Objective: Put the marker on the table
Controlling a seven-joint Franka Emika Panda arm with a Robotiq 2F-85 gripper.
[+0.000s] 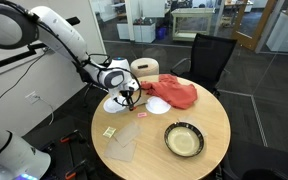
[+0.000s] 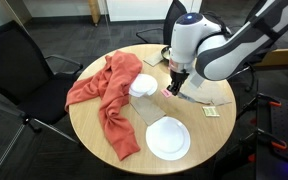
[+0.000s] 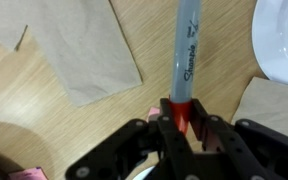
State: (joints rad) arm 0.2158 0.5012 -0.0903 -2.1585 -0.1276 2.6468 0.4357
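Note:
The marker (image 3: 184, 50) is a grey-blue Sharpie with a red cap end. In the wrist view its red end sits between my gripper's fingers (image 3: 176, 125), and its barrel points away over the wooden table (image 3: 159, 40). My gripper is shut on it. In both exterior views my gripper (image 1: 130, 97) (image 2: 174, 85) hangs low over the round table (image 1: 149, 155) (image 2: 219, 130), beside the red cloth. I cannot tell whether the marker's tip touches the tabletop.
A red cloth (image 1: 174, 93) (image 2: 104, 90) lies across the table. A bowl (image 1: 183, 139) (image 2: 167, 137) stands near one edge. A white plate (image 2: 144, 85) and a brown paper sheet (image 1: 122, 143) (image 3: 79, 50) are near my gripper. Black chairs (image 1: 209, 55) (image 2: 19, 60) stand around.

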